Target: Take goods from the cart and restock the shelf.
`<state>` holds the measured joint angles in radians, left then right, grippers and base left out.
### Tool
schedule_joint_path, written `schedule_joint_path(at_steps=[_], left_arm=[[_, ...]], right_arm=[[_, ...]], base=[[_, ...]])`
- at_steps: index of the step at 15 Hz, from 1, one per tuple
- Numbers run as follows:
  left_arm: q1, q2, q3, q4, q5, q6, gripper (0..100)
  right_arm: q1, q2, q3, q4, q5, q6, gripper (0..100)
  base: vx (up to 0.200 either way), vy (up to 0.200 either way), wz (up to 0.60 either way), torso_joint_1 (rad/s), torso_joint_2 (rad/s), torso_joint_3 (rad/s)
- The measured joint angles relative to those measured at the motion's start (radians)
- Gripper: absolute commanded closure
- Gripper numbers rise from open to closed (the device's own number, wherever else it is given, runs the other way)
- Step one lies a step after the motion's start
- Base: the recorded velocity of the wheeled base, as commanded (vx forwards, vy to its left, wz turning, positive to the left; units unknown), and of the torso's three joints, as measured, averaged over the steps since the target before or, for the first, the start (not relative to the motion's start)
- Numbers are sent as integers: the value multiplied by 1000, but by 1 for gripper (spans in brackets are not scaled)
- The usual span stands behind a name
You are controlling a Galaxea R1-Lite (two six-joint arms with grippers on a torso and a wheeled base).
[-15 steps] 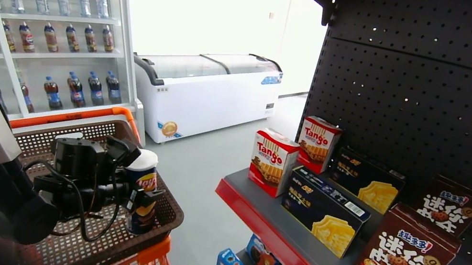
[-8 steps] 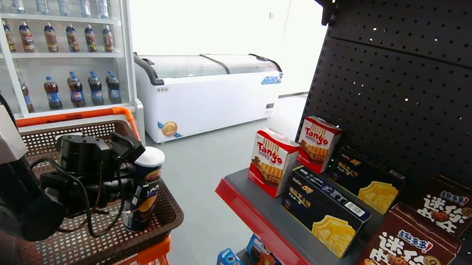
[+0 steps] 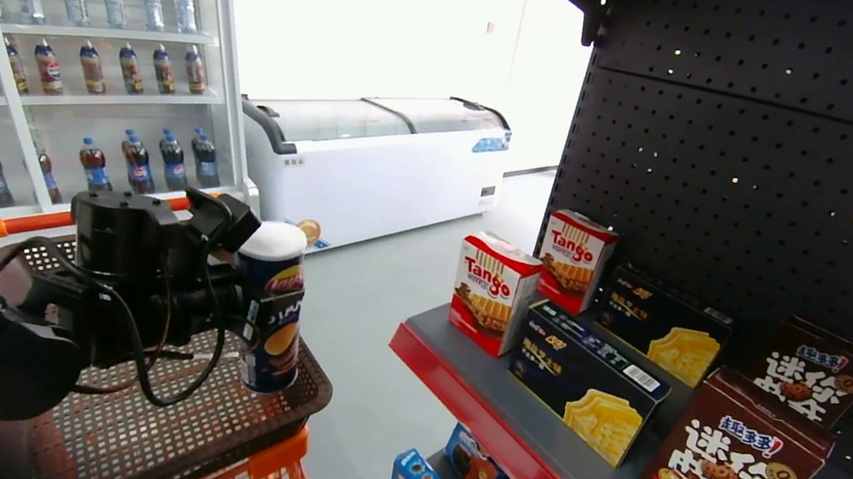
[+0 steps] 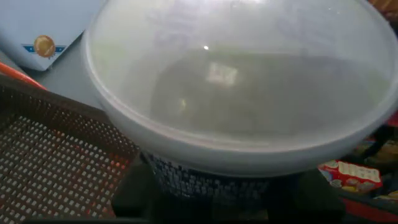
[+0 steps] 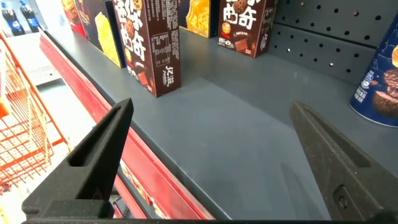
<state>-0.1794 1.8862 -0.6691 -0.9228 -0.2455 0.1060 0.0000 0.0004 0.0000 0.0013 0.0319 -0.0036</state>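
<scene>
Chip can clamped in left pincer — label partly covered, right pincer wide.

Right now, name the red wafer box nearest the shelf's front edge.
The left red wafer box, by the red shelf edge; the other box stands farther back.

You are holding the can upright in the left gripper above the cart on your left, while the shelf is standing to your right carrying boxes in two rows, the right gripper is hovering over its board, and the freezer is sitting behind the cart.
</scene>
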Motion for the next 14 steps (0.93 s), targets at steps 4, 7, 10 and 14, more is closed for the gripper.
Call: schedule_joint_path(at_steps=[4, 7, 10, 14], left_arm=[[-62, -208, -27, 236, -63, -41, 100], [-68, -364, -32, 457, -137, -38, 100], [-76, -466, -20, 518, -153, 1, 100], [-90, -531, -15, 496, -161, -20, 100]], right_arm=[[0, 0, 0, 0, 0, 0, 0], [0, 0, 0, 0, 0, 0, 0], [0, 0, 0, 0, 0, 0, 0], [0, 0, 0, 0, 0, 0, 0]], base=[[0, 0, 0, 0, 0, 0], [0, 0, 0, 0, 0, 0], [0, 0, 0, 0, 0, 0], [0, 0, 0, 0, 0, 0]])
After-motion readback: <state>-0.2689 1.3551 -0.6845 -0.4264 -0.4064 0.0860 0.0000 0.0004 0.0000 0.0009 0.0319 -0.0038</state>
